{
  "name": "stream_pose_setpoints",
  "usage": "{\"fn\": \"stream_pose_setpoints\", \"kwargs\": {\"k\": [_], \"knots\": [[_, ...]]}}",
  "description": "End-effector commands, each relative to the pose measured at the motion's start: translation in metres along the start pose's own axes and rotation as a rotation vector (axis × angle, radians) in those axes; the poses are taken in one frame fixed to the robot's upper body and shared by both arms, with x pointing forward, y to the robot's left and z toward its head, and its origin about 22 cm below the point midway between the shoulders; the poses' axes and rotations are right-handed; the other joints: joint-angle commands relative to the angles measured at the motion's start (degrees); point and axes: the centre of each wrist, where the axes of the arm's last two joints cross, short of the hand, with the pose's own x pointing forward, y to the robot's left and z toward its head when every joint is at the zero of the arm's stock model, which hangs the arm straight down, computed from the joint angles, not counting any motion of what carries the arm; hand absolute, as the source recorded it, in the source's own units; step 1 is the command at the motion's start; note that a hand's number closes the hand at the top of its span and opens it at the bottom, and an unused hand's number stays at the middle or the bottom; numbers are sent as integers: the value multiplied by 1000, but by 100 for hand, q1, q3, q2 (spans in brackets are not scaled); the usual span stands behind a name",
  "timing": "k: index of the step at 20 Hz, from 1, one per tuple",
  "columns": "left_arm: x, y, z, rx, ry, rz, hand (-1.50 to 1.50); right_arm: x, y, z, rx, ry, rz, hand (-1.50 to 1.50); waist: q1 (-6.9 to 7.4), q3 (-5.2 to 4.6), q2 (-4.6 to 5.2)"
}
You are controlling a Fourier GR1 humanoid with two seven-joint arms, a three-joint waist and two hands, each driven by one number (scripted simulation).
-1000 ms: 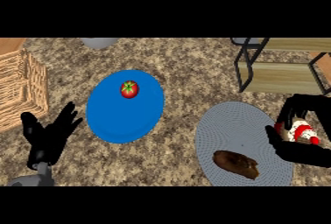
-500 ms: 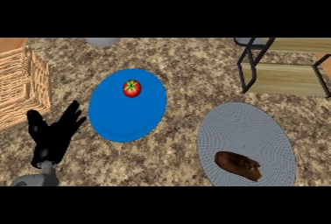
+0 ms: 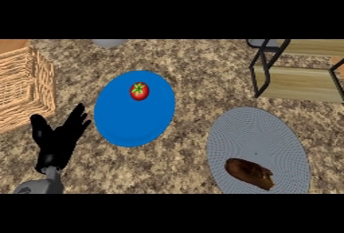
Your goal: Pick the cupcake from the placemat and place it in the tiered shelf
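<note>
Speckled stone-look counter [image 3: 201, 63], matt; woven wicker basket [image 3: 23, 88] at 9 o'clock; smooth blue plate [image 3: 128, 127] under a glossy tomato [image 3: 139, 91]; finely ribbed grey placemat [image 3: 259, 136]; tiered shelf [image 3: 299, 82] with wood boards and dark metal frame.

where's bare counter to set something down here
Bare counter lies between the blue plate and tiered shelf, and below the plate beside the left hand. The grey placemat is bare above the brown pastry.

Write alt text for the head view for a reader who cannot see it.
A round grey placemat on a speckled stone counter holds a brown pastry; no cupcake shows. A red tomato sits on a blue round plate, the open left robot hand rests lower left, and a wooden tiered shelf stands upper right.
</note>
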Motion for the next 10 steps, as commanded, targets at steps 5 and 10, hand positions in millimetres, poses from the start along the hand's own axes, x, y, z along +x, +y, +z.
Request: {"fn": "stream_pose_setpoints", "kwargs": {"k": [5, 10], "knots": [[-9, -12, -1, -4, 82, -3, 0, -25, -32, -48, -12, 20, 1, 150, 15, -26, 49], [-10, 4, -4, -13, 62, 4, 0, -15, -18, -79, 48, 16, 51, 150, 53, -31, 54]]}}
